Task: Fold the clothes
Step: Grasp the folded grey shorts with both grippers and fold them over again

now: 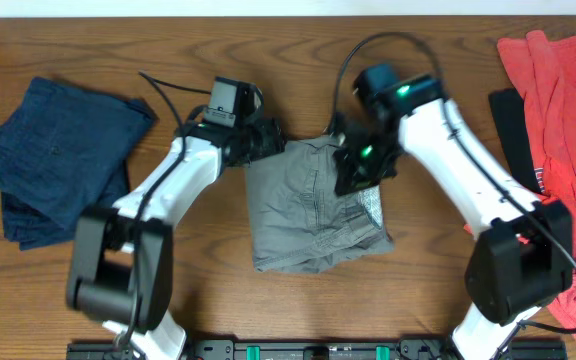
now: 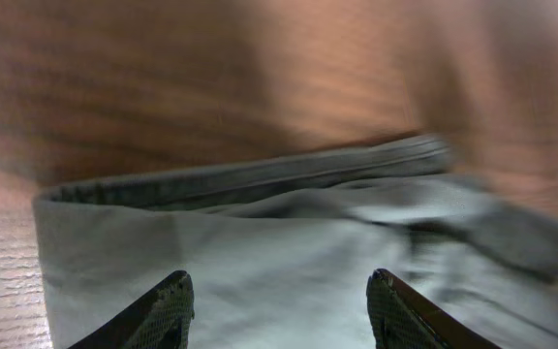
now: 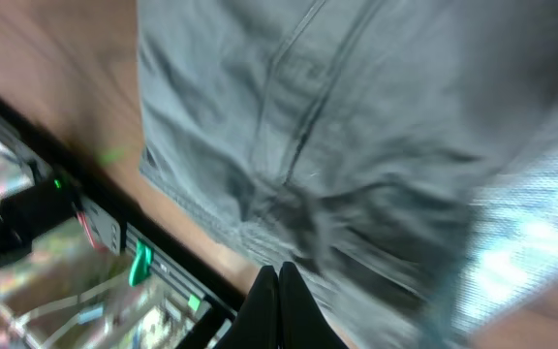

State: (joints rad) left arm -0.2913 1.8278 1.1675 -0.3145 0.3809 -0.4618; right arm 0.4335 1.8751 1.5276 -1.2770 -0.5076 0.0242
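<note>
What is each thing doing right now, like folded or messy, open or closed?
Olive-grey shorts, folded, lying flat in the middle.
Navy garment, folded, lying flat.
Coral-red clothes, unfolded, in a loose heap.
Left gripper, open, over the shorts.
Right gripper, shut tight.

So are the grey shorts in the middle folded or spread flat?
Folded, at least partly: the grey shorts lie as a compact squarish block with layers overlapping, not spread out flat.

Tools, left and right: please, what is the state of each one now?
Left tool: open, over the grey shorts, holding nothing.
Right tool: closed; whether it pinches the shorts cannot be told.
</note>
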